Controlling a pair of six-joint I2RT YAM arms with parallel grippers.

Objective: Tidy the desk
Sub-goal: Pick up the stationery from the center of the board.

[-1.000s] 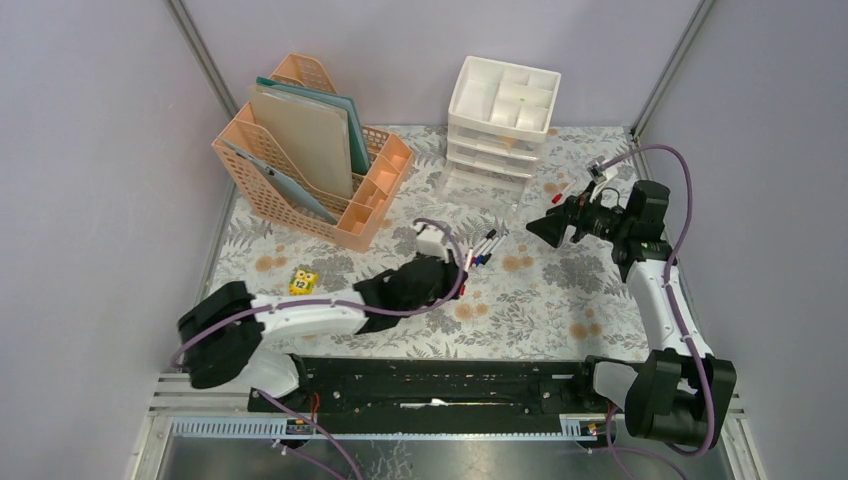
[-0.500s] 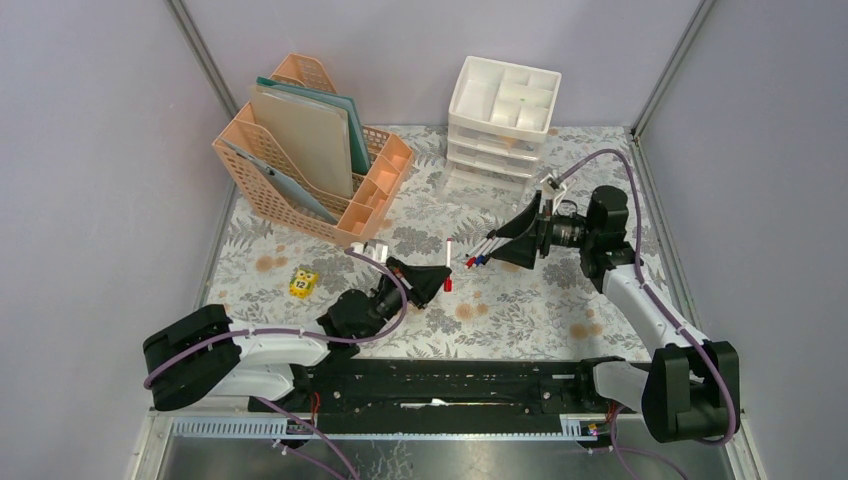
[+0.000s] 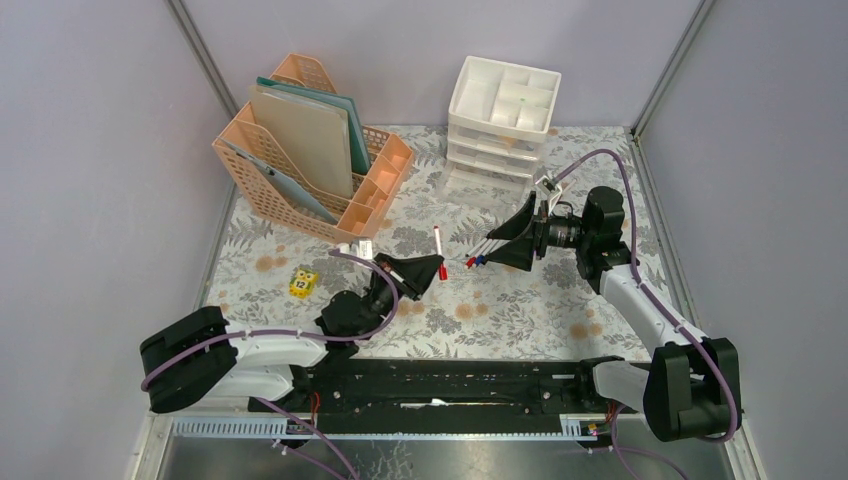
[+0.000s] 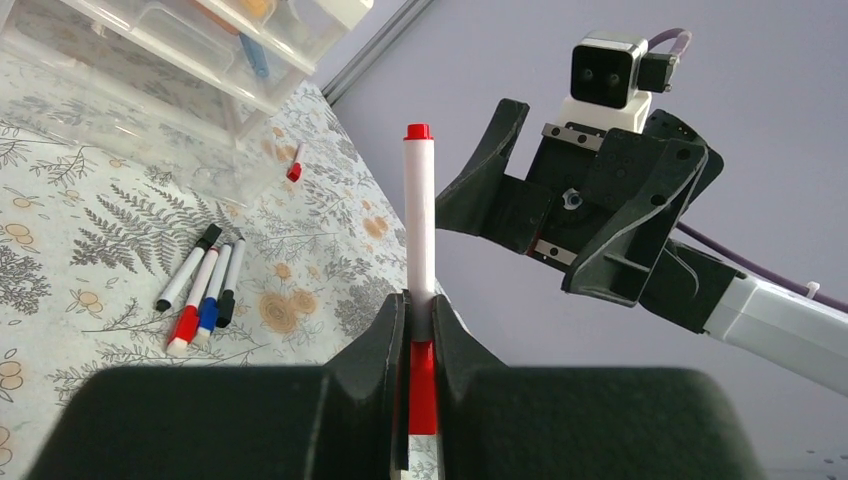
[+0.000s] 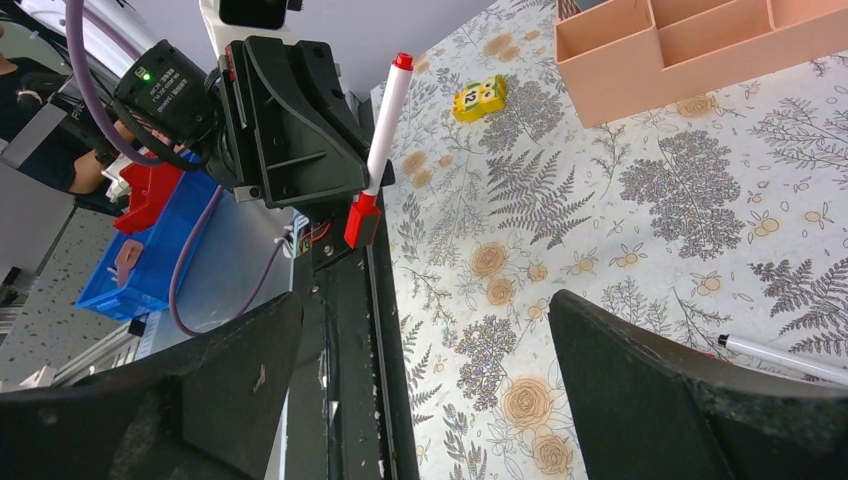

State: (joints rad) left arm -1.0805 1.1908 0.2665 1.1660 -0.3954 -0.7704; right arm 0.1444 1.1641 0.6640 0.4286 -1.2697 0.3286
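The table (image 3: 560, 310) lay under both my arms. Near its middle my left hand (image 3: 430, 270) pinched a red-capped marker (image 3: 438, 243). At its 3 o'clock my right hand (image 3: 510, 242) stood spread and empty, beside loose markers (image 3: 482, 252). The rack (image 3: 300, 190) stood at 10 o'clock, the drawers (image 3: 500, 120) at 1.

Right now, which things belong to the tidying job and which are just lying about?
In play: red marker, pinched by left gripper; open right gripper facing it; desk.
Lying about: five loose markers, yellow cube, file rack, drawer unit.
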